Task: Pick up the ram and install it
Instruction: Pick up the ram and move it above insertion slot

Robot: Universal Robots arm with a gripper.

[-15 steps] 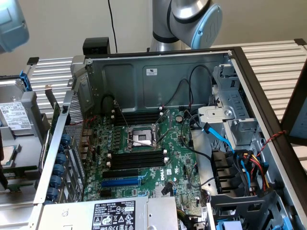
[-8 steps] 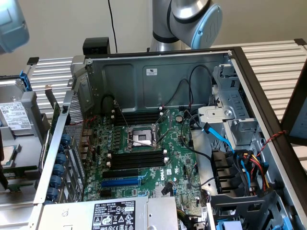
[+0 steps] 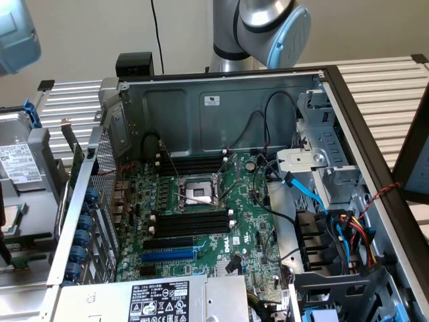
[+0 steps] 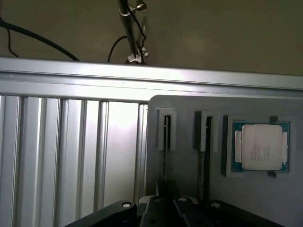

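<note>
Ram (image 4: 165,142) stands edge-on in a tray (image 4: 187,179) slot, gripper (image 4: 163,203) at it — clamped or not, I cannot tell. A skewed grip could jam it; empty slots (image 3: 191,223) lie 6 o'clock of the socket (image 3: 199,191).

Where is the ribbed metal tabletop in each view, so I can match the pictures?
Exterior view: the ribbed metal tabletop runs behind the open computer case and along the exterior view's right.
Wrist view: the tabletop spreads beside the grey tray.
Shared landmark: the beige wall beyond the table's far edge.
</note>
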